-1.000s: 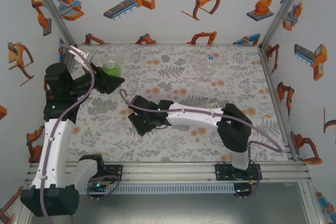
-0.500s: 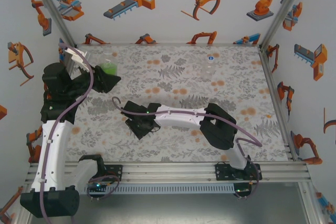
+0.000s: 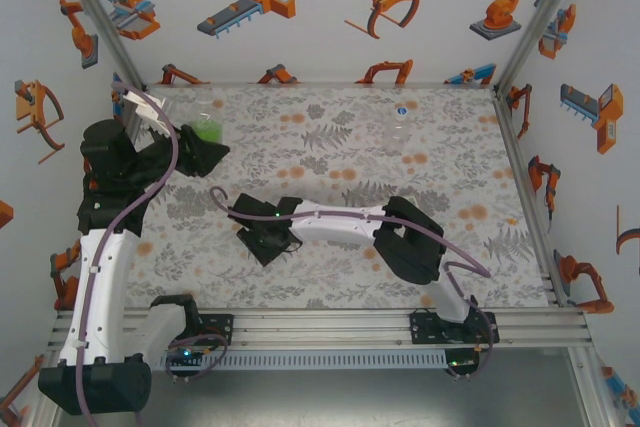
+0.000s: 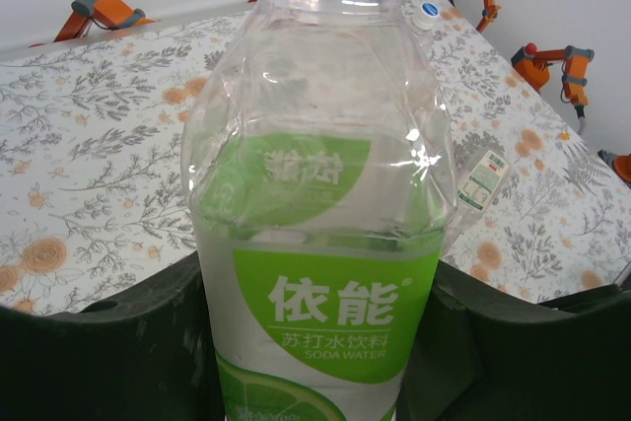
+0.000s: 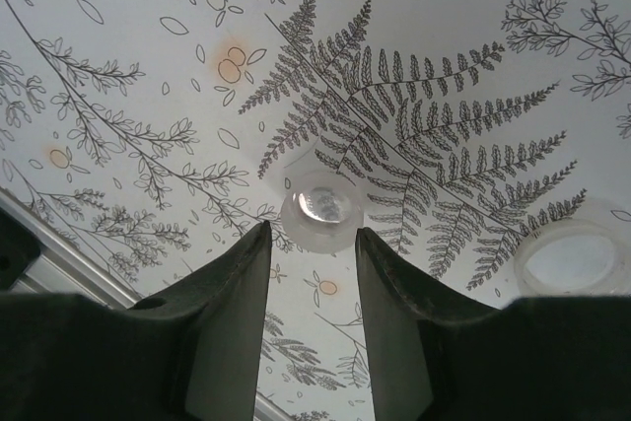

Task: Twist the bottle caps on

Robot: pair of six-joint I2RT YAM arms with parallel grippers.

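Lying at twelve o'clock before the parted right gripper [image 5: 313,234], the light, slick cap [image 5: 320,206] seems rim-graspable; the bottle [image 4: 325,194] is clamped by the left gripper [image 4: 315,342].

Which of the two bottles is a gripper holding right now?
The green-labelled soda water bottle, clamped in the left gripper; the clear blue-capped bottle stands free, far right on the table.

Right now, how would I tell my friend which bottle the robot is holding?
Find the flowery table, then its far left corner, where the left gripper holds a bottle. It is the one with the green and white label; the other bottle, over at the far right, is plain and clear with a blue cap.
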